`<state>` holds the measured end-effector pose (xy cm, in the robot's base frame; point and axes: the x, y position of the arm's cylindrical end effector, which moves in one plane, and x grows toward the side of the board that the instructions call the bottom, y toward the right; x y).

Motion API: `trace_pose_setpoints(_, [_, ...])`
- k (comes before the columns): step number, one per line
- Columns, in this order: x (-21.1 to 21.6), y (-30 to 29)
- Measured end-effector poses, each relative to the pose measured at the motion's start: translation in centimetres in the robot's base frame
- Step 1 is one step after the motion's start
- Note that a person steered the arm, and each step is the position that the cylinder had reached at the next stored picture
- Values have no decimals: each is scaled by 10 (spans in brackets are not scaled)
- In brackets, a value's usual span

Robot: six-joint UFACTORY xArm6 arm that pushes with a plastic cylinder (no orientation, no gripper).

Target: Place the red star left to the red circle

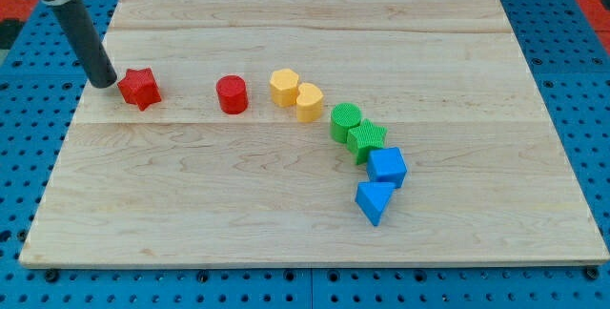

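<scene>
Resting on the wooden board (286, 223), my tip (103, 83), no pincer, touches the red star (139, 88).

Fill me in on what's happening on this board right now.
My tip sits at the view's left of the red star, right beside it; whether they touch I cannot tell. The red circle stands apart to the star's right, so the star already lies left of it. Further right, two yellow blocks, two green blocks and two blue blocks trail down the wooden board, none near my tip.
</scene>
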<state>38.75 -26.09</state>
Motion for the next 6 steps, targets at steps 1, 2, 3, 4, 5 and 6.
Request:
trace_pose_setpoints(1, [13,45])
trace_pose_setpoints(2, [50,69])
trace_pose_setpoints(3, [82,136])
trace_pose_setpoints(4, [39,179])
trace_pose_setpoints(5, [14,179])
trace_pose_setpoints(6, [38,210])
